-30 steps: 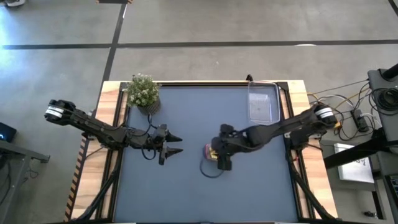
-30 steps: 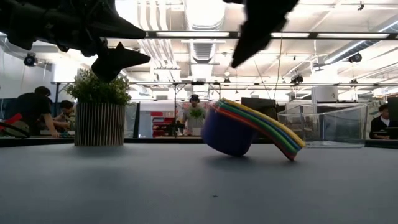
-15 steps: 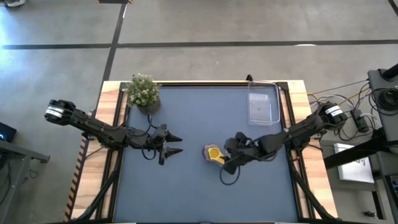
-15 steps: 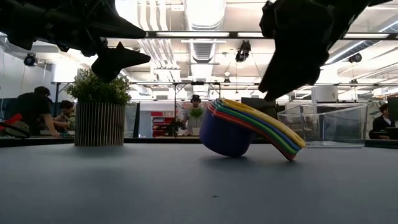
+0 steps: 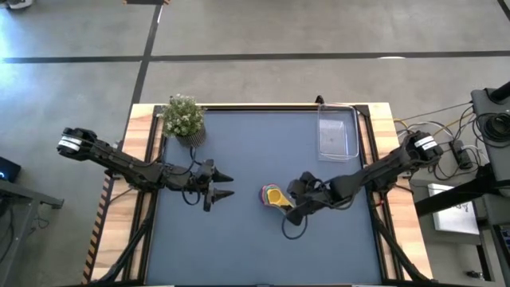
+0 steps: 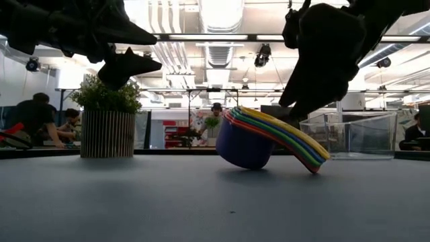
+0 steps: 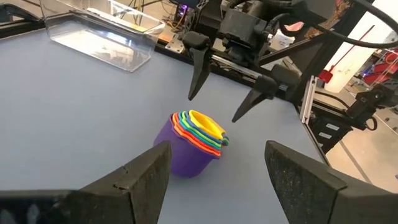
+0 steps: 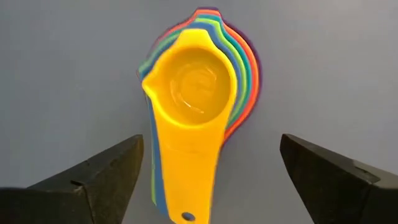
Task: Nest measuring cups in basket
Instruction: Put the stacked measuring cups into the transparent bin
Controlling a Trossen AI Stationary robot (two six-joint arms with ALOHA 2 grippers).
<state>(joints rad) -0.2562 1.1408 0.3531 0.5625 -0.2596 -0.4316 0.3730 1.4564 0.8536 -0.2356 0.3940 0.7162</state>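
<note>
High view shows one basket [image 5: 337, 132] upper right holding nothing, one nested stack of measuring cups [image 5: 274, 196] at centre, both grippers spread

Nested measuring cups [image 5: 274, 196] lie mid-table, basket [image 5: 337, 132] apparently well behind, rightward.

place: robotics lab in a large open workshop hall | floor: bare grey concrete with dark lines [image 5: 239, 56] | ceiling: exposed ducts [image 6: 218, 50], strip lights | rig: dark table [image 5: 239, 239] on wooden frame, loose cables [image 5: 446, 131] | background: people at desks [image 6: 33, 121], shelving, a person standing [image 6: 216, 114]
</note>
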